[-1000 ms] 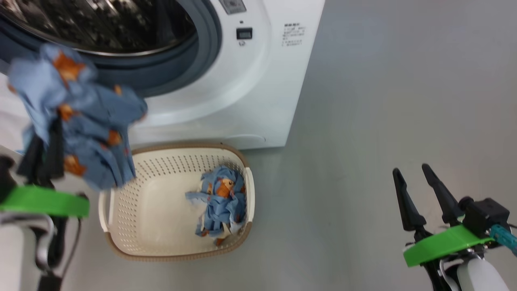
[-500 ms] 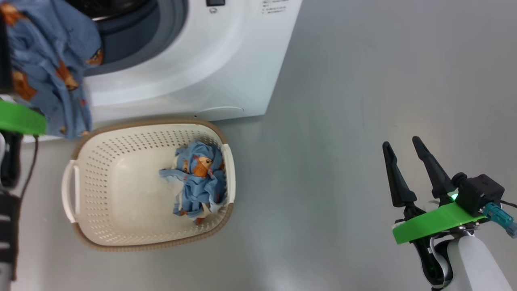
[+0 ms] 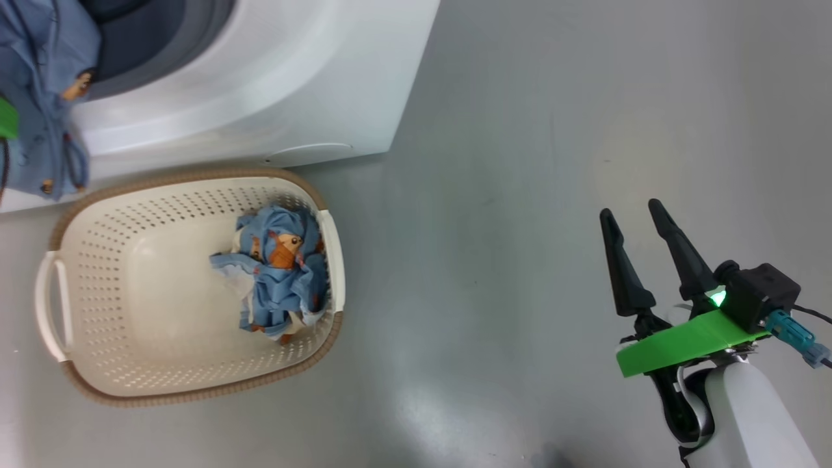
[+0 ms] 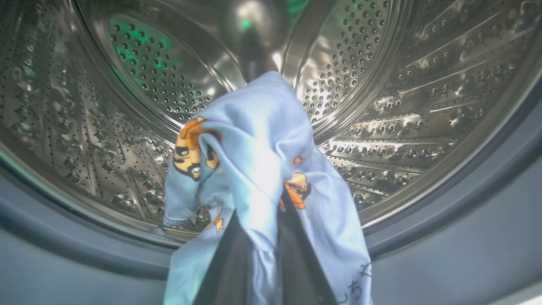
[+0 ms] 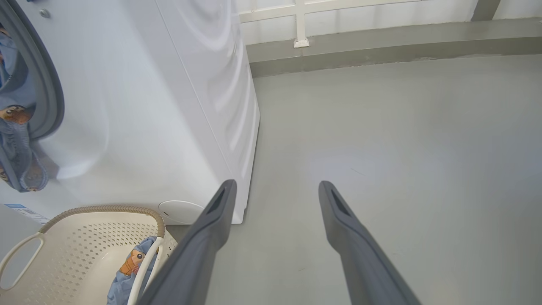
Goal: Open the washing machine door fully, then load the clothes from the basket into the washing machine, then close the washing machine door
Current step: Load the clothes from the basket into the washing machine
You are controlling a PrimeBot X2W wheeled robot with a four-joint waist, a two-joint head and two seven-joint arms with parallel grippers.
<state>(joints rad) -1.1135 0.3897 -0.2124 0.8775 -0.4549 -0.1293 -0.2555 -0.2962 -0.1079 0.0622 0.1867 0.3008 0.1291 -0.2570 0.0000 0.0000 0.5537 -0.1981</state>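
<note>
The left gripper [image 4: 271,220] was clamped on a blue printed garment [image 4: 254,140] at the mouth of the washing machine [image 3: 292,78], with the steel drum [image 4: 402,106] just beyond. In the head view the basket [image 3: 97,260] sat at eight o'clock, and a second bundle [image 3: 276,273] lay against its three o'clock wall. At four o'clock the right gripper [image 3: 629,209] stood spread and empty over the floor [image 3: 520,195].

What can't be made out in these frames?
- Left pincer tips: left wrist view, wrapped by the held garment.
- Washing machine opening: head view, cut off by the top edge.
- Piece count of the clothes in the basket: head view, crumpled together.
</note>
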